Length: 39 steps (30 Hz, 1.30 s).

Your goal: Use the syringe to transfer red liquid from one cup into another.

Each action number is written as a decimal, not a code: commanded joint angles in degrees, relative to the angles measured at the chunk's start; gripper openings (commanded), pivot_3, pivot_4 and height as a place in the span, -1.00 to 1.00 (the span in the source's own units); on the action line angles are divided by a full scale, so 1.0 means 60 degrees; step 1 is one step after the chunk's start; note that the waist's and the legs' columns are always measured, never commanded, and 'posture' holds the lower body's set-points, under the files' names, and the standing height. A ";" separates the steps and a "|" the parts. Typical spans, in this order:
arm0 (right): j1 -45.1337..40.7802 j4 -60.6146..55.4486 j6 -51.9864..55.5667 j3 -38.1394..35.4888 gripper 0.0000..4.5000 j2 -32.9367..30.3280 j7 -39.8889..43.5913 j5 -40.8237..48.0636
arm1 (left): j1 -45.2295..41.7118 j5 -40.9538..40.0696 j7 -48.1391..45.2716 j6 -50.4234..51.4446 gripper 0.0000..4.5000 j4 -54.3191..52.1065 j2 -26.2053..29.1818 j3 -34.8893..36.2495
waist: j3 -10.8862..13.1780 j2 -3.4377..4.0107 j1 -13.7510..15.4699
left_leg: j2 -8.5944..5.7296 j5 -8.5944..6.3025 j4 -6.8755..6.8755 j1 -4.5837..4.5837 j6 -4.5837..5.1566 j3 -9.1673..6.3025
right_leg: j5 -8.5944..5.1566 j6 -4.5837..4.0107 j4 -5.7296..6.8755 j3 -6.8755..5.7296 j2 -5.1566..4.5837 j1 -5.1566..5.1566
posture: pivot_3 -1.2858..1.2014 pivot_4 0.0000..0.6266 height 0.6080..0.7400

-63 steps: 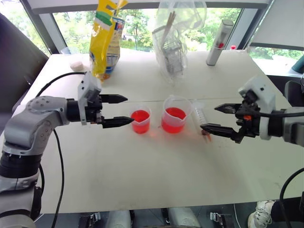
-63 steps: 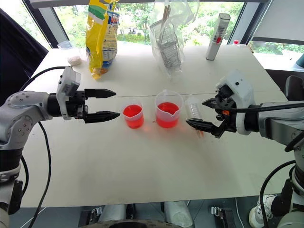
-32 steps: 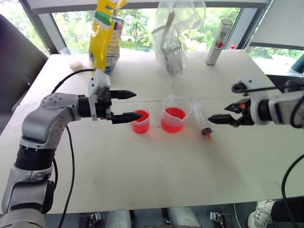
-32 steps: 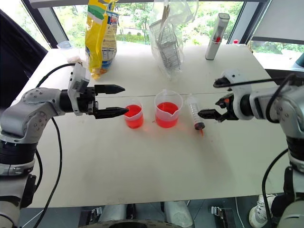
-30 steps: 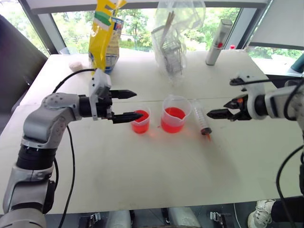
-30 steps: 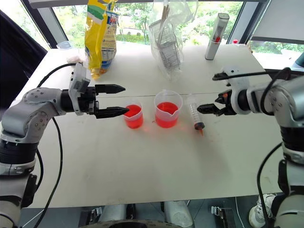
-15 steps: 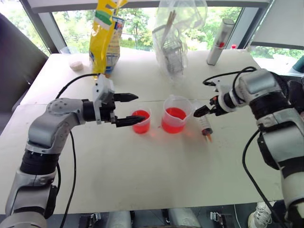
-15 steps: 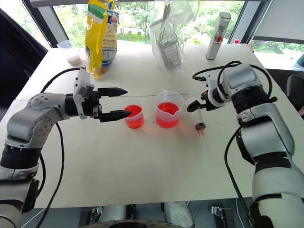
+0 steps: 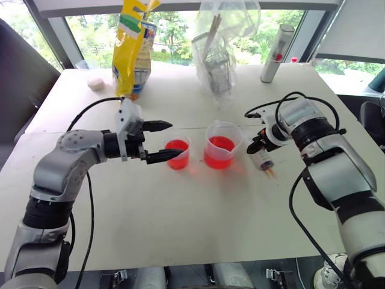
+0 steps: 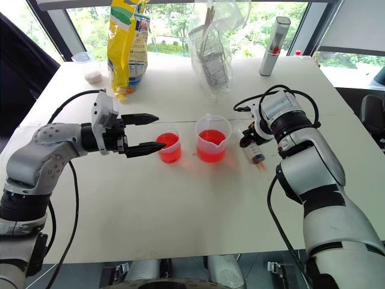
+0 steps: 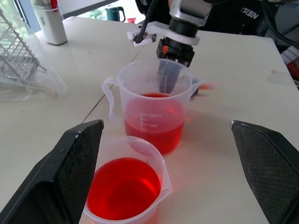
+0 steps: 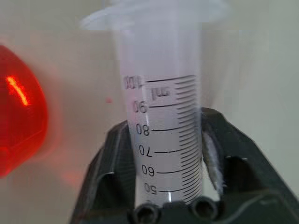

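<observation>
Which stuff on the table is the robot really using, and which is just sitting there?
Using:
- syringe, gripped by the right end effector
- big beaker of red liquid
- small cup
- left end effector, open beside the small cup

Just sitting there:
- yellow bag
- clear bag with a wire rack
- grey tube

Yellow bag (image 9: 133, 45), grey tube (image 9: 277, 53)

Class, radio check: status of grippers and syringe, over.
Right gripper shut on syringe, beside beaker. Left gripper open at small cup. Nothing blocking.
</observation>
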 commanded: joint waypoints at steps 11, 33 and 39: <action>0.1910 -0.7196 0.0456 -0.4071 -0.38 -0.1566 -0.2097 0.0138 | -0.1815 0.0405 -0.0888 -0.0764 1.00 0.1548 -0.0238 -0.0343 | 0.0008 0.0013 0.0132 | -0.0012 0.0000 -0.0009 -0.0036 -0.0002 -0.0005 | 0.0000 0.0003 -0.0011 -0.0006 -0.0018 -0.0023 | 0.03 -0.52 0.98; 0.5985 -1.3369 -0.3624 -0.7181 -0.38 0.3445 -0.4476 0.3261 | -0.4867 0.1556 -0.2808 -0.2136 1.00 0.4898 -0.0847 -0.0849 | 0.0003 0.0017 0.0039 | -0.0012 0.0005 0.0002 -0.0028 -0.0007 0.0003 | 0.0001 0.0002 0.0001 -0.0011 -0.0006 -0.0008 | 0.03 -0.52 0.98; 0.7837 -1.2439 -0.5795 -0.5932 -0.38 0.3466 -0.4397 0.2453 | -0.5277 0.1614 -0.2949 -0.2174 1.00 0.5147 -0.1170 -0.0897 | 0.0000 0.0010 0.0024 | 0.0001 0.0005 -0.0007 -0.0018 -0.0007 -0.0016 | -0.0002 -0.0002 0.0006 -0.0009 0.0021 -0.0001 | 0.03 -0.52 0.98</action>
